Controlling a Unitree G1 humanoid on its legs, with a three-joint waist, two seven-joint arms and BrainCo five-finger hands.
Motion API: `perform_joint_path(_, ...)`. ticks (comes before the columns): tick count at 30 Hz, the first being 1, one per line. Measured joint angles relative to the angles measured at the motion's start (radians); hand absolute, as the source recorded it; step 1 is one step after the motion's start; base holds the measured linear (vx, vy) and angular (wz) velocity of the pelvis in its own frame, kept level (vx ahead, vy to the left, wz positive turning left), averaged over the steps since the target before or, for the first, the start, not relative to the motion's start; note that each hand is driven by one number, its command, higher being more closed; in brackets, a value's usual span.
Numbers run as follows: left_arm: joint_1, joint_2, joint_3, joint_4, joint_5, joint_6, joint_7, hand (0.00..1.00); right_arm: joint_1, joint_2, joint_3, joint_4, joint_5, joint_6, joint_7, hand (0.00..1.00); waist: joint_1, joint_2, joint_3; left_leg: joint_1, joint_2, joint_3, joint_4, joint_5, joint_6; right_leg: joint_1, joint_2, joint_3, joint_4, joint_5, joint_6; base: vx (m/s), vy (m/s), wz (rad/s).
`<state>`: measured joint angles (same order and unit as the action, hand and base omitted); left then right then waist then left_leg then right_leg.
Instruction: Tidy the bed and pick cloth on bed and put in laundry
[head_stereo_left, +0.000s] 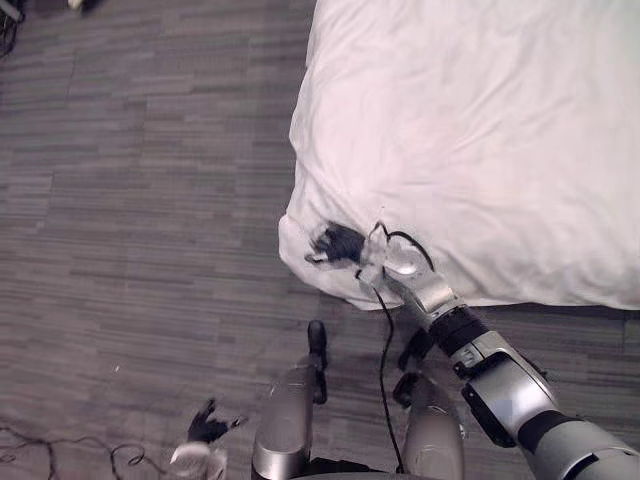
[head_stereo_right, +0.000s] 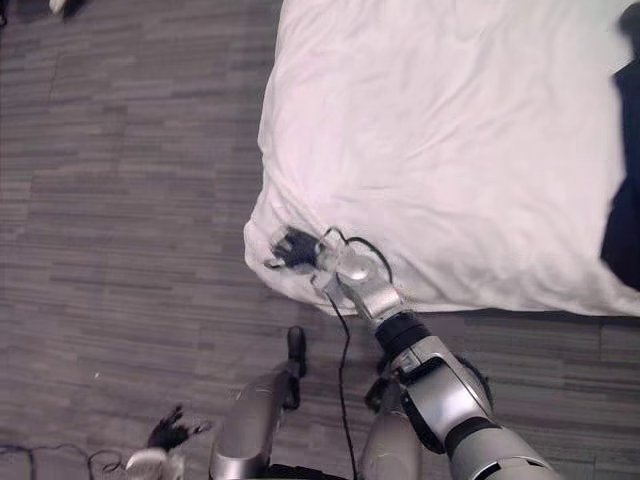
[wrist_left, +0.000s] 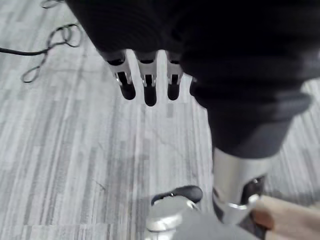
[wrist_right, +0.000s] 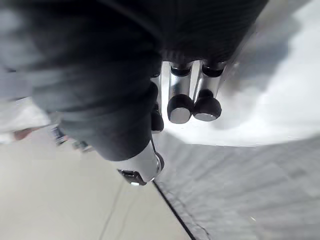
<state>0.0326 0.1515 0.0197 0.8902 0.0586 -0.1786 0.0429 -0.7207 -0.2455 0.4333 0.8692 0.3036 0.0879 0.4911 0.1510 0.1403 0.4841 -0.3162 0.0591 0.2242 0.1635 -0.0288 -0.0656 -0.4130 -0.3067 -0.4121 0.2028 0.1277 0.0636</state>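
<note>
Resting at the white duvet's (head_stereo_left: 470, 130) lower-left corner, the right hand (head_stereo_left: 337, 243) has its fingers apart, clamping nothing. The left hand (head_stereo_left: 207, 426) hangs over the floor (head_stereo_left: 150, 200), fingers relaxed. The right eye view reaches further right, taking in a dark cloth (head_stereo_right: 625, 220) on the bed. It is judged light and limp, so pinch a bunched fold.

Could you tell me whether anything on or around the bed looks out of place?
Yes: a dark cloth lies on the right side of the white bed, where it plainly stands out. The bed's corner beside the right hand also looks rumpled.
</note>
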Motion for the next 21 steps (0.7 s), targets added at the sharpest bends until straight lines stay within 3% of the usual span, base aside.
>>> perform_joint_path(4,-0.047,-0.007,-0.066,-0.035,-0.025,-0.010,-0.006,0.00,0.097,-0.030,-0.095,0.233,-0.071,-0.020,0.039,1.00,-0.023,0.020,0.015,-0.021,-0.009,-0.002,0.045,-0.025,0.008,-0.022,-0.025,0.006,0.050,-0.027,0.007,0.01,0.021,0.04)
perform_joint_path(7,-0.054,-0.006,-0.093,-0.037,-0.040,-0.007,-0.009,0.00,0.186,-0.082,-0.225,0.254,-0.071,-0.039,0.038,1.00,-0.054,0.019,0.016,-0.030,-0.003,-0.004,0.076,-0.045,0.005,-0.016,-0.021,0.007,0.045,-0.039,0.009,0.01,0.003,-0.02)
perform_joint_path(9,-0.053,-0.004,-0.097,-0.041,-0.040,0.000,-0.009,0.00,0.214,-0.121,-0.248,0.230,-0.070,-0.054,0.039,1.00,-0.068,0.018,0.017,-0.020,0.009,-0.002,0.086,-0.054,0.001,0.004,-0.006,0.008,0.027,-0.034,0.012,0.05,-0.002,-0.14)
perform_joint_path(11,-0.047,0.002,-0.096,-0.048,-0.040,0.016,-0.008,0.00,0.259,-0.153,-0.259,0.119,-0.068,-0.080,0.052,1.00,-0.079,0.008,0.023,0.019,0.025,0.006,0.083,-0.061,-0.006,0.053,0.018,0.009,-0.012,-0.021,0.013,0.07,-0.017,-0.27)
perform_joint_path(13,-0.009,0.036,-0.091,-0.078,-0.039,0.029,-0.007,0.00,0.355,-0.167,-0.212,-0.252,-0.062,-0.111,0.097,1.00,-0.106,-0.027,0.043,0.100,0.056,0.039,0.075,-0.079,-0.020,0.135,0.065,0.028,-0.079,0.004,0.014,0.06,-0.035,-0.52)
perform_joint_path(14,-0.006,0.043,-0.089,-0.079,-0.039,0.037,-0.007,0.00,0.387,-0.174,-0.191,-0.360,-0.056,-0.114,0.113,1.00,-0.110,-0.037,0.041,0.119,0.061,0.048,0.066,-0.082,-0.024,0.150,0.075,0.036,-0.094,0.008,0.011,0.06,-0.039,-0.64)
perform_joint_path(15,0.000,0.064,-0.082,-0.074,-0.041,0.062,-0.006,0.00,0.446,-0.187,-0.112,-0.633,-0.016,-0.105,0.171,1.00,-0.117,-0.065,0.024,0.163,0.072,0.076,0.039,-0.084,-0.030,0.182,0.096,0.049,-0.130,0.018,0.015,0.09,-0.036,-0.50)
perform_joint_path(16,0.002,0.075,-0.081,-0.069,-0.042,0.077,-0.006,0.00,0.467,-0.185,-0.074,-0.733,0.008,-0.103,0.210,1.00,-0.126,-0.080,0.006,0.182,0.076,0.085,0.023,-0.084,-0.032,0.194,0.105,0.055,-0.142,0.019,0.015,0.10,-0.034,-0.46)
perform_joint_path(19,0.001,0.101,-0.077,-0.033,-0.042,0.131,-0.008,0.00,0.524,-0.132,-0.004,-0.934,0.132,-0.072,0.353,1.00,-0.150,-0.138,-0.069,0.269,0.088,0.105,-0.034,-0.075,-0.047,0.253,0.131,0.067,-0.157,0.012,0.008,0.13,-0.018,-0.20)
perform_joint_path(21,0.001,0.101,-0.078,-0.026,-0.041,0.153,-0.009,0.00,0.517,-0.110,-0.042,-0.938,0.181,-0.069,0.353,1.00,-0.149,-0.162,-0.107,0.306,0.089,0.122,-0.044,-0.075,-0.047,0.277,0.135,0.076,-0.157,0.007,0.005,0.11,0.014,-0.16)
